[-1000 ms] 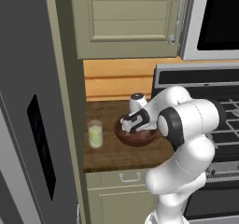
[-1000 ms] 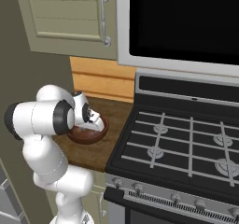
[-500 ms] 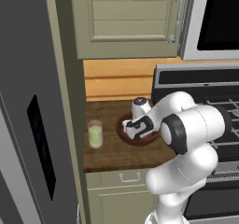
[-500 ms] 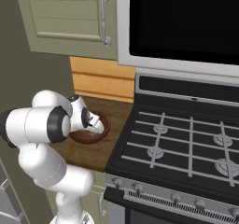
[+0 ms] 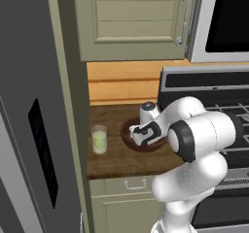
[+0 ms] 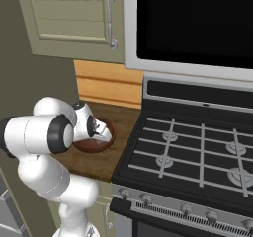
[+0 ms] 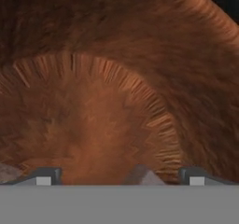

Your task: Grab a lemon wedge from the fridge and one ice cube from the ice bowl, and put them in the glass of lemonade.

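Pale drink in glass of lemonade (image 5: 99, 139)

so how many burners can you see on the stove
4, all in the right base view: near left burner, near right burner, far left burner, far right burner. A middle one may be hard to make out.
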Robot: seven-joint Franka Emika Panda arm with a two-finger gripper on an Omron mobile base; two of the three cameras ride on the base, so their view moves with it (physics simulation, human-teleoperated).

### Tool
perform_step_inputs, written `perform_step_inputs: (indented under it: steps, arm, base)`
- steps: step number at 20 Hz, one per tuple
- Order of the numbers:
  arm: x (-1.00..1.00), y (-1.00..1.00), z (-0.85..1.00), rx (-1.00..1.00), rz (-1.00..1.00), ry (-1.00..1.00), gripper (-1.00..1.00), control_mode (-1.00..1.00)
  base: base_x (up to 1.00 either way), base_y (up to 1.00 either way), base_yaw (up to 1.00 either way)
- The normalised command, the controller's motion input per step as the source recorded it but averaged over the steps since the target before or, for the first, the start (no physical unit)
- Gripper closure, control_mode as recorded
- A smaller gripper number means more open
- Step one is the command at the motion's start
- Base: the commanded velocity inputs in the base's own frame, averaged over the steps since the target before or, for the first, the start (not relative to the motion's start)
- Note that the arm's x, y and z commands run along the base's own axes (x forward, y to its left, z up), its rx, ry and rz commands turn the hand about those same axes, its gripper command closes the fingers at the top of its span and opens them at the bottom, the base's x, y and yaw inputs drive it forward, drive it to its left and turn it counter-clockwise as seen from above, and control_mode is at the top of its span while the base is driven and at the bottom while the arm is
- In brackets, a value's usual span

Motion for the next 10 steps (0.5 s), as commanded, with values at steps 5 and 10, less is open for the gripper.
perform_step_inputs:
  steps: [5, 10]
  arm:
    - [-0.14, -0.01, -0.25, 0.00, 0.04, 0.04, 1.00, -1.00]
    - [-0.41, -0.14, -0.19, 0.00, 0.03, 0.01, 1.00, -1.00]
  base:
    - [0.00, 0.00, 0.00]
    - [0.00, 0.00, 0.00]
